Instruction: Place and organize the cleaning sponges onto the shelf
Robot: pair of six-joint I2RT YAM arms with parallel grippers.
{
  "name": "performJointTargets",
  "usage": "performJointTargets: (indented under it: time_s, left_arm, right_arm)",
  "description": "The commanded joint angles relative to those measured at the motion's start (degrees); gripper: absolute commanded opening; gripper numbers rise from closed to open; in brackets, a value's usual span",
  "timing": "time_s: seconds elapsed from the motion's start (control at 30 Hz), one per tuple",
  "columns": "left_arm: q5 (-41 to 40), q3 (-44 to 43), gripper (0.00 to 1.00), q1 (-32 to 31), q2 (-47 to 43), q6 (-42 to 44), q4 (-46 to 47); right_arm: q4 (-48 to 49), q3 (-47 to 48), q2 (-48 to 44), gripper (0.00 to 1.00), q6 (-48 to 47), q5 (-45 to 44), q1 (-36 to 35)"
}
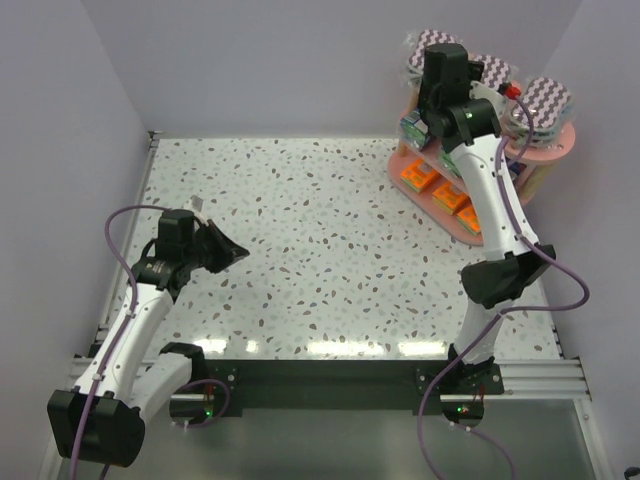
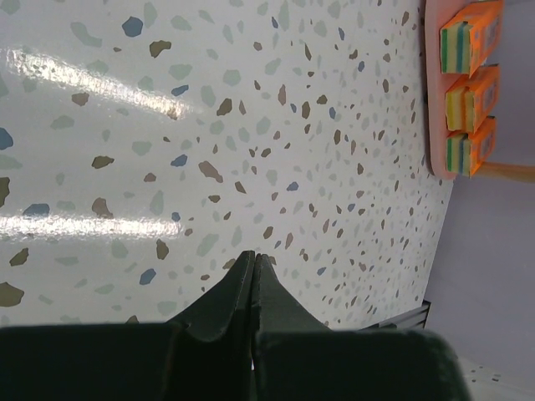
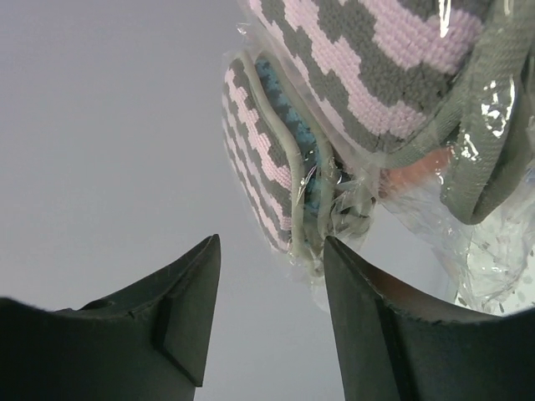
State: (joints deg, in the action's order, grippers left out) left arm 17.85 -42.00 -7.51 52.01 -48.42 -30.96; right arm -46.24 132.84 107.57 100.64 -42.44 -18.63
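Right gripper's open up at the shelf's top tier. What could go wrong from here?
The right gripper hangs open right beside the zigzag sponges; their loose clear wrap could snag a finger on withdrawal and drag a pack off the shelf. The packs lie flat, but a nudge might shift them.

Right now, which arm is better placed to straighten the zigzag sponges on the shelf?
Right: the right gripper is open at the zigzag sponges atop the shelf. The left gripper is shut, across the table.
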Motion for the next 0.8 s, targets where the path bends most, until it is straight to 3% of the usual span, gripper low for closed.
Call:
performJointTargets:
  time_s: [0.0,0.3,0.4,0.47,0.57,0.6,0.7,0.73,0.77]
  left_arm:
    - [1.1,-1.4,0.0,0.5,-0.4,-0.7,2.1]
    - [1.0,-7.4,0.02,0.5,1.8,0.0,4.9]
    - [1.8,-12.1,0.02,0.5,5.7,1.1,7.1]
    - [4.3,-15.2,0.0,0.5,9.1,1.7,9.7]
    - [7.6,-17.8,0.0,0.5,12.1,2.3,13.1]
    - [8.6,-18.0,0.0,0.5,12.6,2.4,13.9]
    - [11.1,-18.1,0.0,0.4,13.3,3.9,16.5]
    - [11.8,-18.3,0.01,0.4,13.1,5.3,17.0]
    - [12.0,-18.5,0.12,0.5,12.6,6.1,17.6]
  right_arm:
    - [3.1,-1.4,-5.1,0.57,-0.4,-0.2,0.1]
    - [14.5,-12.2,-17.2,0.59,-7.9,7.6,-0.1]
    - [19.3,-19.3,-23.3,0.5,-12.9,14.0,0.1]
    - [24.1,-25.2,-26.0,0.32,-17.6,18.3,0.0]
    - [28.8,-31.2,-29.5,0.07,-28.1,31.9,0.1]
    - [29.0,-32.7,-30.1,0.0,-32.5,40.2,0.0]
    - [27.2,-39.7,-33.9,0.0,-41.9,49.4,0.0]
    - [27.5,-45.8,-37.7,0.0,-43.8,53.2,-0.1]
    - [28.1,-49.3,-39.9,0.0,-45.9,54.6,0.0]
